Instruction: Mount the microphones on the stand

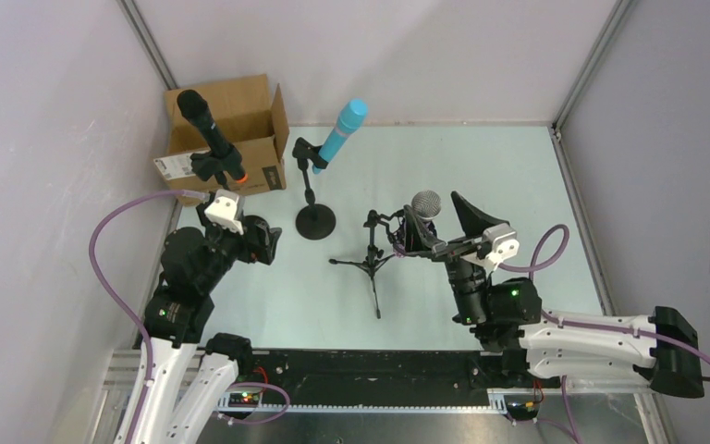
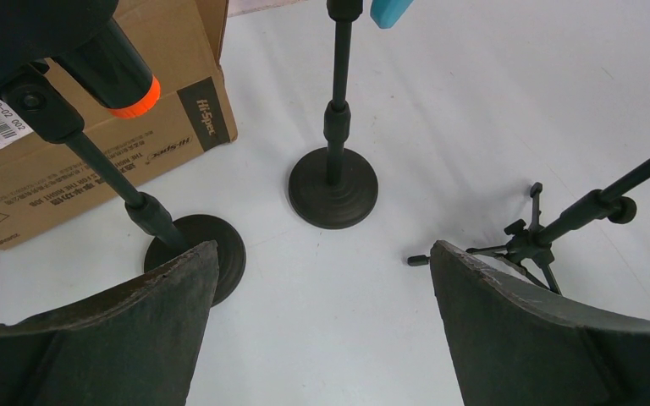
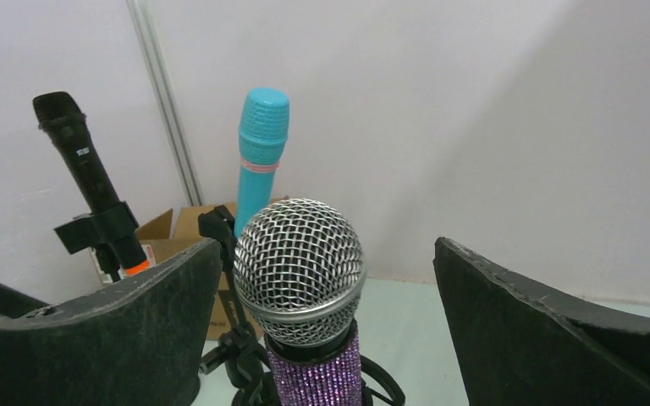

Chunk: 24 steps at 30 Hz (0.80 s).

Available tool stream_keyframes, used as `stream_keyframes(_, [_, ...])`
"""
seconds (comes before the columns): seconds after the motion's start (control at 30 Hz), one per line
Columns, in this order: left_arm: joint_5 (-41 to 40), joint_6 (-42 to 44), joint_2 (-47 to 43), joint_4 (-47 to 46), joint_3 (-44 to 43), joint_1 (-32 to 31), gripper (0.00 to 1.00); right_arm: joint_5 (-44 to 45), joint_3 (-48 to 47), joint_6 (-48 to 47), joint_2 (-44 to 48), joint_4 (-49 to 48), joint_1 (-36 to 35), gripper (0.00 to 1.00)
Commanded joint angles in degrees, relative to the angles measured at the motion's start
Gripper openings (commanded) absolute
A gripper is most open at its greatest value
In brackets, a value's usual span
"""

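**All three microphones up on stands; both grippers apart**

Top view. The black microphone (image 1: 205, 118) stands at 10 o'clock in its clip, in front of the cardboard box (image 1: 240, 111). The turquoise microphone (image 1: 344, 134) is at 12 o'clock on the round-base stand (image 1: 315, 220). The purple microphone (image 1: 424, 204) is just right of centre, mounted on the tripod stand (image 1: 373, 261). Your right gripper (image 1: 431, 222) brackets its mesh head with the jaws wide and not clamped. The left gripper (image 1: 266, 242) sits at 9 o'clock, holding nothing.

Left wrist. The left gripper (image 2: 322, 254) is spread wide over bare bench (image 2: 474, 101). The black microphone's orange end (image 2: 131, 89) shows at 11 o'clock, the round-base stand (image 2: 333, 186) at 12, and the tripod stand (image 2: 542, 233) at 3.

Right wrist. The purple microphone (image 3: 300, 262) rises between the fingers of the right gripper (image 3: 323, 245). There is clear air on the 3 o'clock side. The 9 o'clock finger is close to the mesh, and you cannot tell whether it touches.

Handling, as a judgement. The purple microphone is likely rigid and head-heavy. Its mesh dents, so if it needs reseating, take the glittery barrel below the head, where the texture should give grip. The tripod stand looks light and tippy, so push down along its clip rather than sideways. Back out straight to avoid clipping the head.
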<state>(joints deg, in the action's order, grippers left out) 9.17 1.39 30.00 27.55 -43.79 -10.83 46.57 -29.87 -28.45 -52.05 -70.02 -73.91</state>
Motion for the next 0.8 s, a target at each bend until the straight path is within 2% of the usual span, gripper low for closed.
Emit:
stream_keyframes(0.0, [-0.1,-0.9,0.2,-1.8,0.4,0.3,0.98,-2.0,-2.6,4.6,3.6,9.3,-0.2,0.99])
stream_keyframes(0.13, [-0.2,-1.0,0.2,-1.9,0.6,0.3,0.98,-3.0,-5.5,7.1,8.2,18.0,-0.6,1.0])
stream_keyframes(0.3, [-0.5,-1.0,-0.1,-1.8,1.3,0.3,0.98,-8.4,-10.7,10.5,14.3,33.6,-0.8,0.99])
stream_keyframes(0.37, [-0.9,-1.0,0.2,-1.9,1.8,0.3,0.98,-5.6,-13.3,11.5,15.5,37.8,-0.8,0.99])
stream_keyframes(0.53, [-0.9,-3.2,1.5,-2.9,3.5,0.5,0.98,10.7,-15.6,11.7,17.3,41.9,0.8,1.0])
stream_keyframes(0.63, [-1.7,-1.9,2.1,-4.8,5.4,0.6,0.98,15.0,-15.7,19.4,19.9,49.9,5.6,1.0])
stream_keyframes(0.67, [-2.2,-1.6,2.3,-5.0,6.4,0.9,0.98,16.0,-16.0,22.4,20.6,57.0,9.3,1.0])
stream_keyframes(0.7, [-2.4,-1.5,2.7,-5.4,6.9,1.1,0.98,15.8,-16.1,29.4,21.8,60.7,11.4,0.99])
stream_keyframes(0.73, [-2.5,-0.7,2.8,-5.5,7.8,1.8,0.98,14.7,-16.6,33.4,22.4,70.0,16.5,0.99])
stream_keyframes(0.77, [-2.3,-0.1,3.0,-5.7,8.2,2.2,0.98,9.7,-17.0,40.1,23.2,74.3,19.3,0.99])
